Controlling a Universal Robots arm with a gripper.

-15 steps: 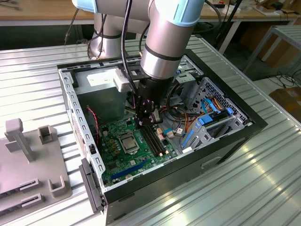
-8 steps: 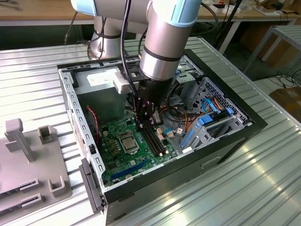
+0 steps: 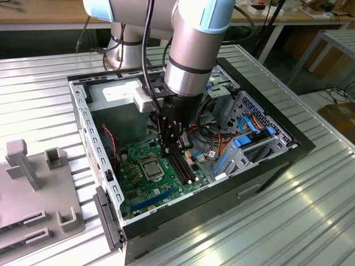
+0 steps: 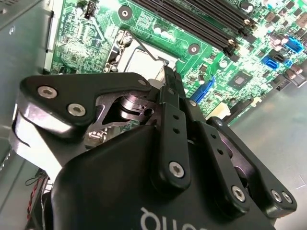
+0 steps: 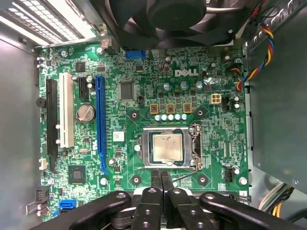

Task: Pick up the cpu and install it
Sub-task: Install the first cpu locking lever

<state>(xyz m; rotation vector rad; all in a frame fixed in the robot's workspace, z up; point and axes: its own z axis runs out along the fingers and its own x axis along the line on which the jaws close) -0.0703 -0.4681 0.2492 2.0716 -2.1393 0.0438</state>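
My fingers are pressed together, holding nothing, and hanging just above the motherboard beside the socket frame. In the first wrist view I am looking straight down: the cpu is lying flat inside that open frame, its silvery top facing up, its edges running square with the board's edges; being near-square, it is showing no clear long axis. The same view is giving the blue expansion slot, the black fan above the board's far edge, and the coloured cables at the case wall.

The second wrist view is looking along my black gripper body, with a pale corner of the cpu peeking past it and the long memory slots running diagonally beyond.

The exterior view is showing what the wrist views are not: my arm reaching down into the open computer case, the cpu lying near the board's middle, the case resting on a ribbed metal bench, and a grey fixture at the bench's edge on the exterior view's left. Wooden workbenches are standing in the room behind.
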